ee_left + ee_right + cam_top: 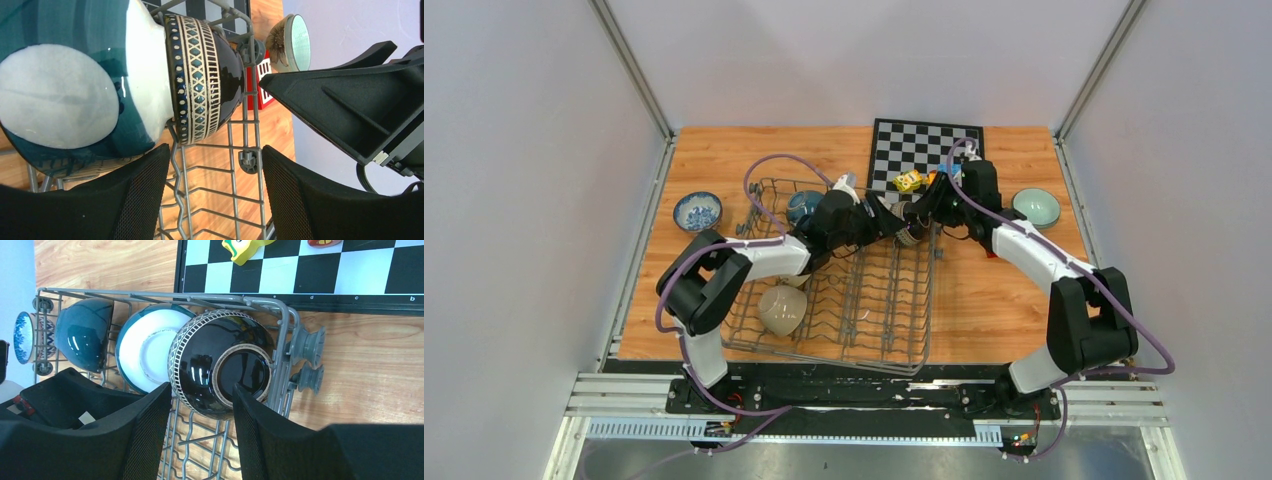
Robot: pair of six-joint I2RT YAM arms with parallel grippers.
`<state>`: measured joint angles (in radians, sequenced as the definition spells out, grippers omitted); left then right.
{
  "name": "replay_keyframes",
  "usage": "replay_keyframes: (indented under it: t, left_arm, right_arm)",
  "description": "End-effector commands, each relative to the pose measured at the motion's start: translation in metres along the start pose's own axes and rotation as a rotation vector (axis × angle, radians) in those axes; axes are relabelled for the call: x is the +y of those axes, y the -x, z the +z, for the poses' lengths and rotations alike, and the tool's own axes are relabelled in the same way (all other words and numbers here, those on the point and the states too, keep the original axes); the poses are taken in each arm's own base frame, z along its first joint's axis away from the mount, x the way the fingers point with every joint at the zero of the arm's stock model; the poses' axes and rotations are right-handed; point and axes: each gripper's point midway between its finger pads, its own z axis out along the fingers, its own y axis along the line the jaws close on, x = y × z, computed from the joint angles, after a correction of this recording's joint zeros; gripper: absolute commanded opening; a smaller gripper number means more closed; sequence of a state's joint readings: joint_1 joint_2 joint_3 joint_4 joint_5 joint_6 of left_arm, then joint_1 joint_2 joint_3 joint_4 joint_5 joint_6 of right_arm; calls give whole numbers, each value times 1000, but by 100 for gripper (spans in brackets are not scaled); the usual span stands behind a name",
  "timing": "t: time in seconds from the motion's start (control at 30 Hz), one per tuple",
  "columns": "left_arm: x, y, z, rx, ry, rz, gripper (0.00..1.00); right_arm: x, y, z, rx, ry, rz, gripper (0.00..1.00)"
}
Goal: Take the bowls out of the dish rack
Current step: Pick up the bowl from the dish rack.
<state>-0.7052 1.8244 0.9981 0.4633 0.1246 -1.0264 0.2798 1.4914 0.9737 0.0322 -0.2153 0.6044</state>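
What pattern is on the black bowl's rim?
Cream lattice with teal diamonds on the black bowl; clearest in left wrist view.

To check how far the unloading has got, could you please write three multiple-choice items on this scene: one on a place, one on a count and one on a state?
1. Where is the pale green bowl relative to the dish rack?
A) inside it
B) on the table to its right
C) hanging on its left wall

2. How many bowls sit on the table outside the rack?
A) none
B) two
C) five

3. The dark patterned bowl is
A) on edge in a rack corner
B) upside down on the table
C) held in mid-air

Answers:
1 B: it rests on bare wood.
2 B: the pale green one and the blue-and-white bowl.
3 A: rack wires frame it.
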Motion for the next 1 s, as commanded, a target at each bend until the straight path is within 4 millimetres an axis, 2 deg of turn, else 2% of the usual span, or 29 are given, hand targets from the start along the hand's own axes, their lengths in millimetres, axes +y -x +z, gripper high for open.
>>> replay_keyframes:
  t: [0.0,0.37,0.57,0.77,0.97]
  left_arm:
    - [-11,11,8,-81,-39,50,69]
    - [-2,-7,14,-82,-2,101,66]
    - [3,2,12,-129,42,142,67]
    - [6,0,19,-140,47,138,66]
    - [0,-5,26,-126,10,133,65]
  right_arm:
    - [4,11,1,-9,41,68,51]
    - [3,9,3,4,57,97,51]
    - [4,10,5,7,70,107,51]
    - [4,7,6,16,74,113,51]
    - [1,6,7,21,68,118,51]
